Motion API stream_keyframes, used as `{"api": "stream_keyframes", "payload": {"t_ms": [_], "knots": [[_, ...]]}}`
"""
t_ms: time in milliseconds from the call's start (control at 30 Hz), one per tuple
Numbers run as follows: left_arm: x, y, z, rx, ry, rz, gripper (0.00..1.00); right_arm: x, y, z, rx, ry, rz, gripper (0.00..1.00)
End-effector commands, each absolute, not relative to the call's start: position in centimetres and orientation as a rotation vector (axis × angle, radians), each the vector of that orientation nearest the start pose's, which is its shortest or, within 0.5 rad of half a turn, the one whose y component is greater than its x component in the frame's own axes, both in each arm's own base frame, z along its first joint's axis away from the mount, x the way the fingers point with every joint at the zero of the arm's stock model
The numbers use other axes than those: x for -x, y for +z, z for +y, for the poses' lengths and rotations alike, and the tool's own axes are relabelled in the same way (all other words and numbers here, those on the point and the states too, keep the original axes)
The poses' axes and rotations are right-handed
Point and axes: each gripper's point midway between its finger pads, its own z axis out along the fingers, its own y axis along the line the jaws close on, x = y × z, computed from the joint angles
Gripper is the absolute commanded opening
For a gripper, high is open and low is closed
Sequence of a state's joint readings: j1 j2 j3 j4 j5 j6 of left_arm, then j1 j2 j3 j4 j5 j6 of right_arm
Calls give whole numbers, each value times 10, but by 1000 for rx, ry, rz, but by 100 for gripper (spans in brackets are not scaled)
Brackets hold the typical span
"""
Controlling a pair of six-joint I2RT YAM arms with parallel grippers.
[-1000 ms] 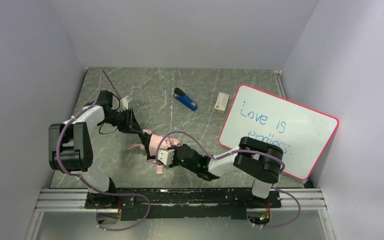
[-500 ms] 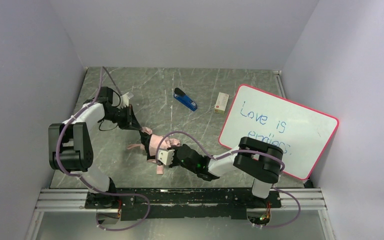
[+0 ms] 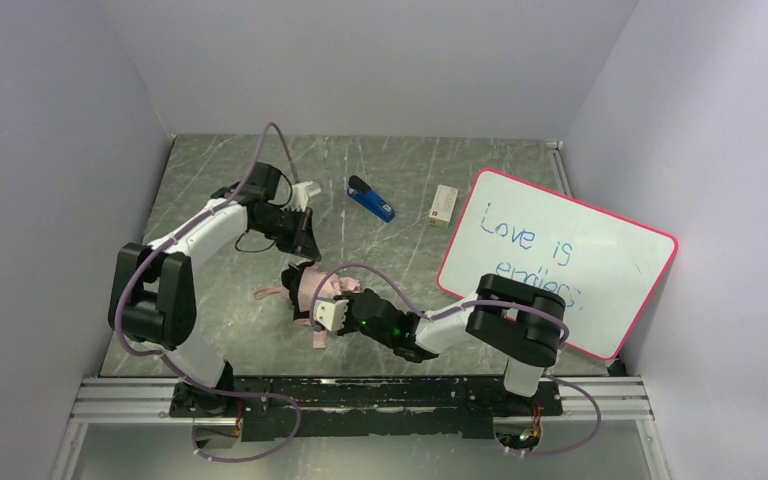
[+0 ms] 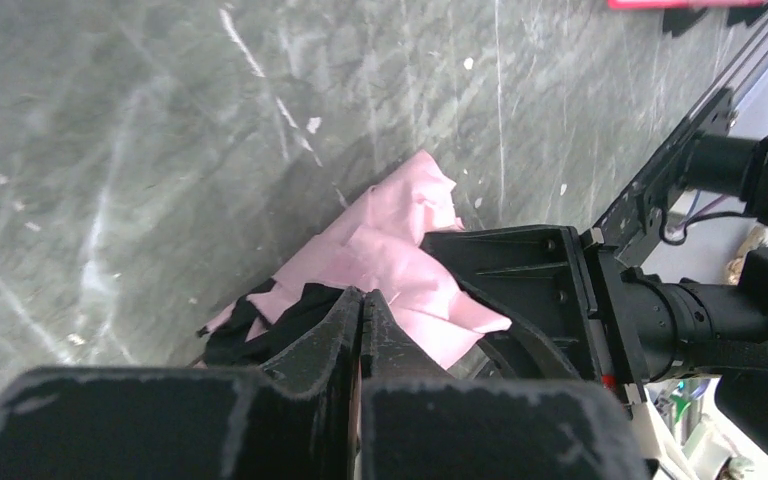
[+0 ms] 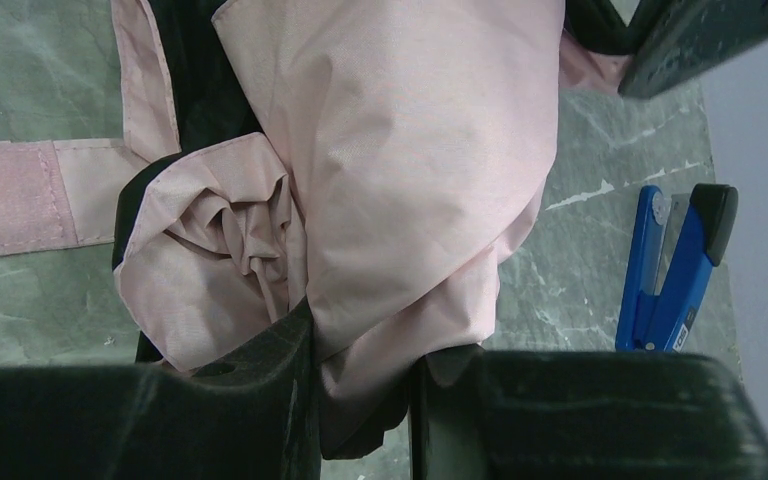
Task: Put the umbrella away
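The umbrella lies folded and crumpled on the table's near middle, pale pink outside with black lining. Its pink strap trails to the left. My right gripper is shut on the bundle, and the right wrist view shows both fingers pinching the pink fabric at the right gripper. My left gripper hovers just behind the umbrella, apart from it. In the left wrist view the left gripper has its jaws pressed together with nothing seen between them, above the umbrella.
A blue-and-black stapler and a small white box lie towards the back. A red-framed whiteboard leans at the right. The stapler also shows beside the umbrella in the right wrist view.
The left gripper closed and swung right and back, away from the umbrella's left end. The right gripper and umbrella stayed put.
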State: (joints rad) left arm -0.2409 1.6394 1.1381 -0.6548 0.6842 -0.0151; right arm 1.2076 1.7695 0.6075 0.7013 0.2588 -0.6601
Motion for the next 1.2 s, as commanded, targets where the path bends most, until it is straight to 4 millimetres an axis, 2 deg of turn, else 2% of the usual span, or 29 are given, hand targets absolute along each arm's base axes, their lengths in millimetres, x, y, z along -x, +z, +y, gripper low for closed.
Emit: {"api": "stream_keyframes", "payload": {"t_ms": [0, 100, 233, 333, 533, 667, 900, 1167], "knots": [[-301, 130, -213, -628, -992, 2476, 5, -193, -18, 342, 1746, 43, 1406, 11], [-294, 121, -224, -729, -969, 2471, 5, -193, -18, 342, 1749, 41, 1403, 11], [-280, 96, -233, -811, -929, 2516, 5, -194, -17, 342, 1744, 34, 1400, 11], [-268, 76, -234, -890, -882, 2553, 5, -195, -16, 342, 1742, 22, 1395, 11], [-245, 62, -230, -1123, -852, 2539, 5, -206, -9, 337, 1716, -83, 1371, 11], [-238, 50, -221, -1215, -813, 2521, 5, -212, -6, 331, 1696, -171, 1352, 10], [-213, 45, -220, -1325, -881, 2498, 5, -214, -5, 322, 1696, -403, 1262, 11], [-200, 47, -225, -1489, -851, 2440, 6, -207, -10, 319, 1704, -515, 1249, 17]]}}
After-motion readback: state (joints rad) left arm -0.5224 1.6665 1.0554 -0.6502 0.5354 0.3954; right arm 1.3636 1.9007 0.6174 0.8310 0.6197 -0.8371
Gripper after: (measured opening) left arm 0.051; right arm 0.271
